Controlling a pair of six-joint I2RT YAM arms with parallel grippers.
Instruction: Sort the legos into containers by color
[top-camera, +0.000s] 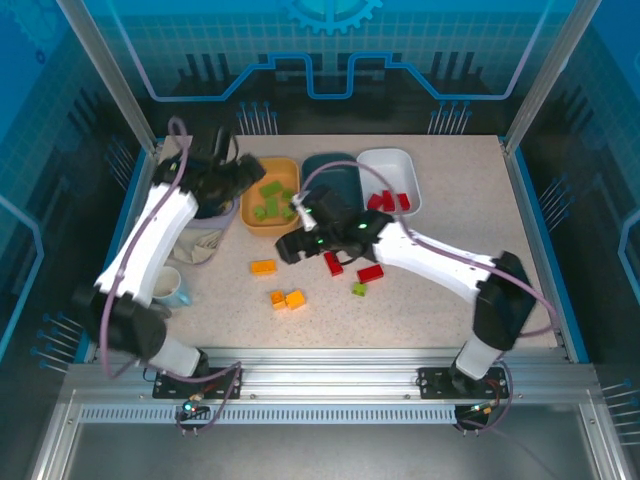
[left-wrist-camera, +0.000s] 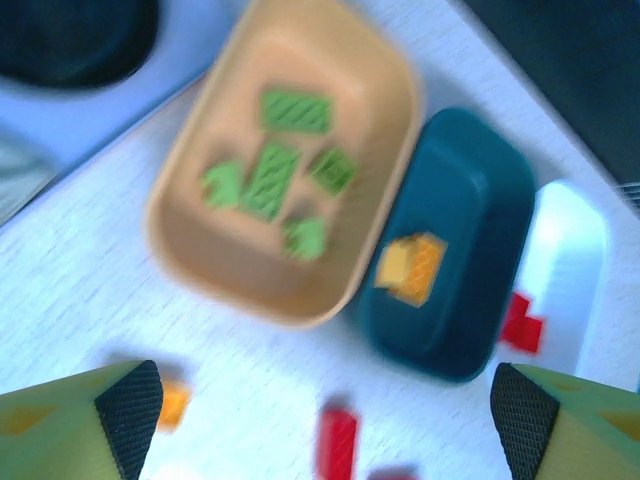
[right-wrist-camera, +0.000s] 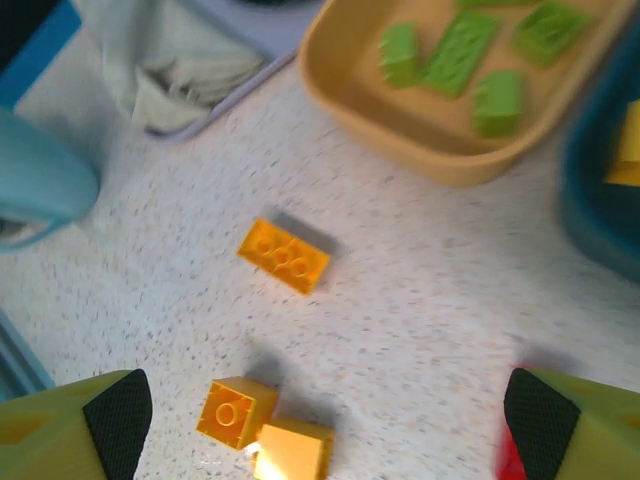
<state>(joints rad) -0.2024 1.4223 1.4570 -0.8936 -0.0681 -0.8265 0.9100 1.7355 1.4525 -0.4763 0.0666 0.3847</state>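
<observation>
The orange tub (top-camera: 252, 212) holds several green bricks (top-camera: 272, 200). Beside it stand the teal tub (top-camera: 335, 172) and the white tub (top-camera: 392, 160) with red bricks (top-camera: 390, 201). Loose on the table lie three orange bricks (top-camera: 263, 267) (top-camera: 287, 299), two red bricks (top-camera: 333, 263) (top-camera: 371, 272) and one green brick (top-camera: 359, 289). My left gripper (top-camera: 238, 172) (left-wrist-camera: 322, 405) hovers open and empty at the orange tub (left-wrist-camera: 175, 250); orange-yellow bricks (left-wrist-camera: 410, 268) lie in the teal tub (left-wrist-camera: 470, 200). My right gripper (top-camera: 292, 247) (right-wrist-camera: 328, 410) hangs open over the orange bricks (right-wrist-camera: 283, 256) (right-wrist-camera: 237, 411).
A lavender tray (top-camera: 208, 252) with a crumpled cloth (top-camera: 198, 243) lies at the left, and a light blue mug (top-camera: 170, 287) (right-wrist-camera: 40, 170) stands in front of it. A dark pan (left-wrist-camera: 75, 35) sits on the tray. The right arm crosses over the teal tub.
</observation>
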